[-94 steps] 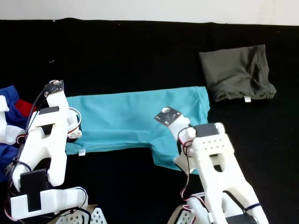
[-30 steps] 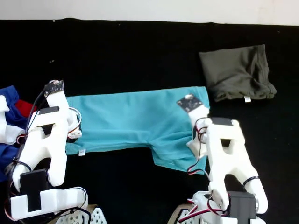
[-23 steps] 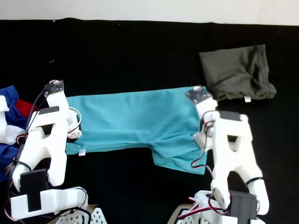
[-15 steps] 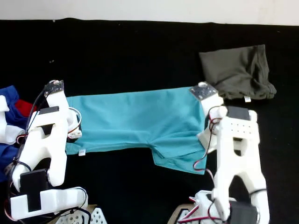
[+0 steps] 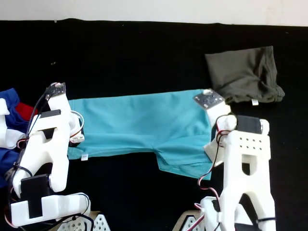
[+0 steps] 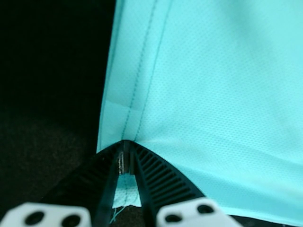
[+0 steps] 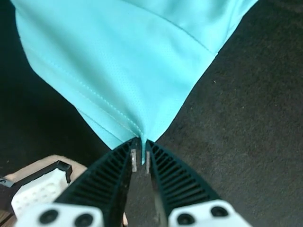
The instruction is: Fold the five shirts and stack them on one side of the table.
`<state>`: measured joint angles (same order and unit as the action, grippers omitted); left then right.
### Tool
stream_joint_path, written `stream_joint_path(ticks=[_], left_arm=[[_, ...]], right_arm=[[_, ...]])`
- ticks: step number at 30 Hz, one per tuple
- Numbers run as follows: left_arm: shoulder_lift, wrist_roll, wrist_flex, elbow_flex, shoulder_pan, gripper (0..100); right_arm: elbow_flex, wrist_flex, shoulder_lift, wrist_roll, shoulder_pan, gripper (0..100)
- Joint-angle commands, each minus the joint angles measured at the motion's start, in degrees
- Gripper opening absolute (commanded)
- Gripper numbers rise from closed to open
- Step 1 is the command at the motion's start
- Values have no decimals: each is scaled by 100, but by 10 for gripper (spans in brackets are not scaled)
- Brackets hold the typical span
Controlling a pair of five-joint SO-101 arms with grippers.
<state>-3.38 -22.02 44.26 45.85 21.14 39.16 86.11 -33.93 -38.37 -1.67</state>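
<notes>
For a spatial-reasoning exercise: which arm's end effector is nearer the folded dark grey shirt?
Right. The right end effector pinches the teal shirt at the end nearest the dark grey shirt; the left end effector pinches its far end.

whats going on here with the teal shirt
Both arms are pinching the teal shirt, which lies spread on the black table: the left gripper is shut on one end, the right gripper on the other. One dark shirt sits folded at the far right; a heap of clothes lies at the left edge.
</notes>
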Motion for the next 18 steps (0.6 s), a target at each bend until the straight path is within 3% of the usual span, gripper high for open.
stream_joint_path(ticks=[1,12,18], left_arm=[[-4,44,-176,-4,110,8],[-4,44,-176,-4,110,8],[-4,44,-176,-4,110,8]], right_arm=[[-215,277,-303,-79,31,5],[620,-224,-136,-88,31,9],[611,-286,-215,-79,31,203]])
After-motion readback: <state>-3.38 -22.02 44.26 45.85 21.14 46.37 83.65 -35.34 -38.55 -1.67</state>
